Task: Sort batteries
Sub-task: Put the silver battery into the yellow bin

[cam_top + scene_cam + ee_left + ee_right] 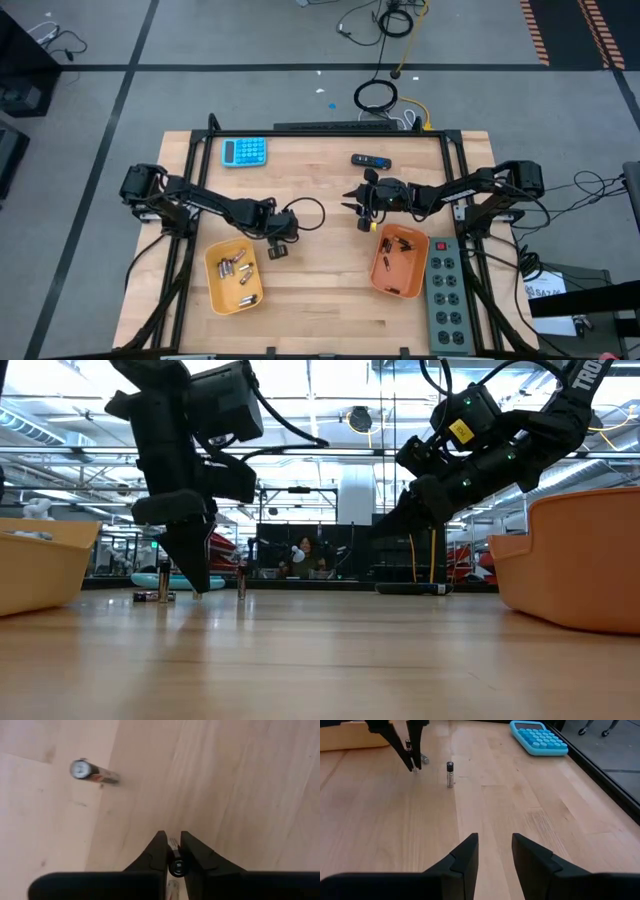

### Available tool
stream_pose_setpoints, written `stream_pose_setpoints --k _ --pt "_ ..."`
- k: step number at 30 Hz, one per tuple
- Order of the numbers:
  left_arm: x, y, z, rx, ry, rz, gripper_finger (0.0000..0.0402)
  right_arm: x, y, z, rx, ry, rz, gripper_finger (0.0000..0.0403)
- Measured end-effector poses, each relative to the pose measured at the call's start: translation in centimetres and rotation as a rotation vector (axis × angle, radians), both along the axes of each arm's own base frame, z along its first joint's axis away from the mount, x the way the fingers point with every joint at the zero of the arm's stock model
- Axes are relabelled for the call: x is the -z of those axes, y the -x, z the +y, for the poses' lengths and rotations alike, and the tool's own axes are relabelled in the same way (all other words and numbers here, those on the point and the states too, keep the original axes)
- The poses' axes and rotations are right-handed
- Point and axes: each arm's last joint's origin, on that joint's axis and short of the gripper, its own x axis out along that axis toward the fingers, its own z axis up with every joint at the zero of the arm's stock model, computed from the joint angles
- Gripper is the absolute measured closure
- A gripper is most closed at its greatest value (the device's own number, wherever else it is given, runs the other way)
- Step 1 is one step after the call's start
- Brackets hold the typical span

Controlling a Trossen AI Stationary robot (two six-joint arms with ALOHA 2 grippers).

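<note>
Two trays are sitting on the wooden table (pixel 310 310), and the yellow tray (pixel 232 297), holding several silvery batteries (pixel 236 268), is lying just beside the left gripper (pixel 275 250), on its outer side toward the table's near edge. The orange tray (pixel 398 282), holding a few darker batteries (pixel 402 245), is lying just below the right gripper (pixel 358 204) in the high view, with a grey power strip (pixel 444 295) touching the tray's right side. A blue calculator (pixel 244 151) is resting well apart from the left gripper, toward the table's far edge, and a black oblong gadget with a blue end (pixel 370 159) is lying near the right gripper on that same far side. The left gripper is reaching down to the tabletop, and its fingers (pixel 157 851) are pressing together on a small upright battery (pixel 176 865), clamping it at the top. A second battery (pixel 450 774) is standing upright just beside that gripper, apart from it, between the two arms. In the low view one more battery (pixel 163 582) is standing just left of the left gripper's fingers. The right gripper is hovering above the table, its fingers (pixel 465 856) standing somewhat apart and holding nothing.
</note>
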Motion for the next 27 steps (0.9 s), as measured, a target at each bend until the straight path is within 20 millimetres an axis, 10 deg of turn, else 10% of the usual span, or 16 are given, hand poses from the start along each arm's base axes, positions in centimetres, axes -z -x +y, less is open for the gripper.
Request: stream_pose_setpoints --k 10,14,20,27 --pt "-6.7 1.2 0.5 -0.034 -0.096 -0.016 0.0369 0.0 0.0 0.0 0.001 -0.001 0.000 0.0294" --pt "-9.0 3.1 -0.1 -0.119 0.208 0.039 0.0369 0.1 0.0 0.0 0.003 -0.006 0.007 0.0294" --pt "-9.3 5.7 -4.1 -0.223 0.561 0.200 0.0369 0.2 0.1 0.0 0.004 -0.011 0.026 0.0294" --pt "-8.3 6.8 -7.6 -0.262 0.524 0.279 0.0345 0.2 0.1 0.0 0.005 -0.012 0.018 0.0294"
